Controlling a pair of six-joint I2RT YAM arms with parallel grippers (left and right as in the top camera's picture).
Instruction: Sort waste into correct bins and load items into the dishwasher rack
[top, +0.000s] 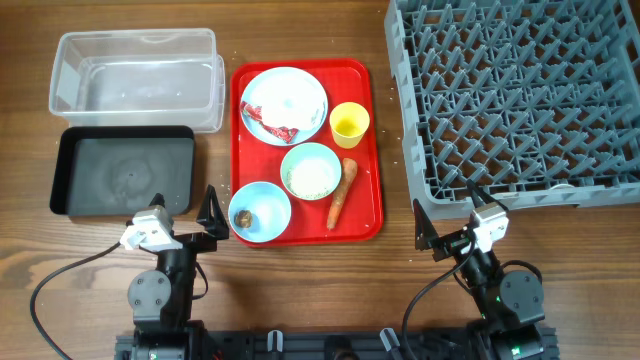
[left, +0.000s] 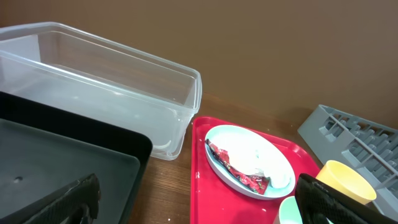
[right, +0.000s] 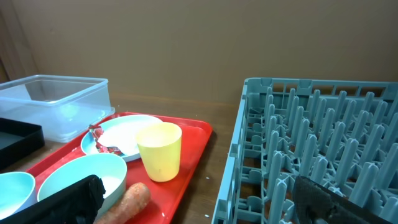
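Observation:
The large light blue plate (top: 284, 104) holds crumpled white tissue (left: 255, 155) and a red-and-white wrapper (top: 277, 129). The pale green bowl (top: 311, 171) holds white rice. The light blue bowl (top: 260, 211) holds a small brown lump (top: 243, 217). The yellow cup (top: 349, 124) and orange carrot (top: 342, 192) lie beside them, all on a red tray (top: 372, 150). The clear tub (top: 137, 78) and black tray (top: 123, 170) are at left. The grey rack (top: 515, 100) is at right. My left gripper (top: 184, 207) and right gripper (top: 445, 216) are open and empty at the front.
Scattered white grains lie on the wooden table near the tray and rack. Cables run from both arm bases along the front edge. The rack's near edge (right: 227, 180) is close to my right gripper.

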